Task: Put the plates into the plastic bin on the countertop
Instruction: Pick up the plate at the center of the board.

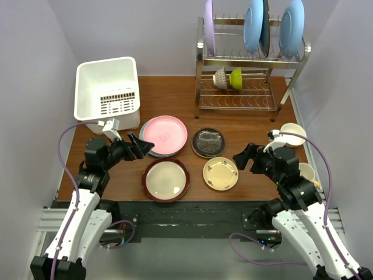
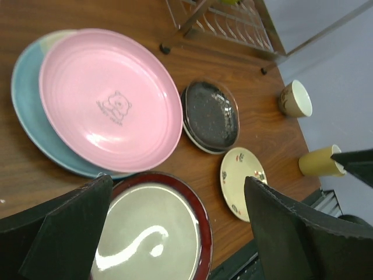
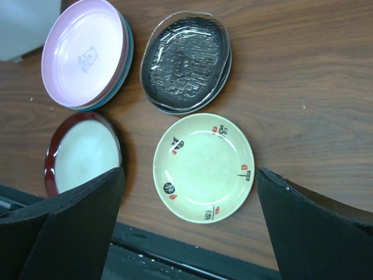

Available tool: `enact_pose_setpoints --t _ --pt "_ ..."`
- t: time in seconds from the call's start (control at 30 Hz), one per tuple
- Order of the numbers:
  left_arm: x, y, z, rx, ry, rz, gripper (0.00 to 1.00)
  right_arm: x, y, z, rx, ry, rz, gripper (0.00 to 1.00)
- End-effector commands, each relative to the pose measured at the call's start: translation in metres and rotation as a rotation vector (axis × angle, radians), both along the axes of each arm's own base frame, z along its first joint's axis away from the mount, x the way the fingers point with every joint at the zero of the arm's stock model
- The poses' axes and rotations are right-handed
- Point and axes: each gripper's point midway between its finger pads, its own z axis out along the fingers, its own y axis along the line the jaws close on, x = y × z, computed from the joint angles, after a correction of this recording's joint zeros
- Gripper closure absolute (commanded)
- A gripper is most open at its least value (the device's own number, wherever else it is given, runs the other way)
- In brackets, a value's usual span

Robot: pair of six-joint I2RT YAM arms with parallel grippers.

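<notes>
**Plates spread on the worktop, both sets of fingers wide open**

Pale walls box in a reddish-brown wood-grain worktop (image 1: 256,125). Far left at the back sits the white plastic bin (image 1: 87,93), slotted grille facing us, bare inside. Just in front, the left fingers (image 1: 140,147) hang spread apart, gripping nothing. Next comes the pink plate (image 1: 166,135). The left wrist view shows the blue-and-cream plate (image 2: 26,99) under it, mostly hidden from above. In front lies one maroon-rimmed plate (image 1: 166,179). At centre is the dark glass plate (image 1: 208,142), and the wrist views catch a pale rim (image 2: 197,140) beneath it. Then the small yellowish plate (image 1: 220,173), its red and dark motifs clear only up close. The right fingers (image 1: 242,156) gape, holding nothing. Back right, the wire rack (image 1: 233,100) carries one lilac plate (image 1: 208,26) and two light-blue plates (image 1: 253,23) on edge. Two mugs (image 1: 293,133) stand at the right edge.
</notes>
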Motion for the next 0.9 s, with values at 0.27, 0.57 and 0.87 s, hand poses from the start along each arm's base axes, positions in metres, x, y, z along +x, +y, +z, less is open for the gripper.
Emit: enact_pose_setpoints --t 0.27,0.57,0.87 --pt "0.002 0.029 0.037 0.070 -0.024 0.173 0.00 0.000 0.043 0.014 0.144 0.072 0.161 0.02" --pt "-0.005 0.024 -0.009 0.097 0.110 0.127 0.00 -0.001 0.063 0.018 0.223 0.114 0.215 0.01" --pt "-0.012 0.041 -0.033 0.093 0.291 0.267 0.01 -0.002 0.094 0.004 0.180 0.179 0.313 0.01"
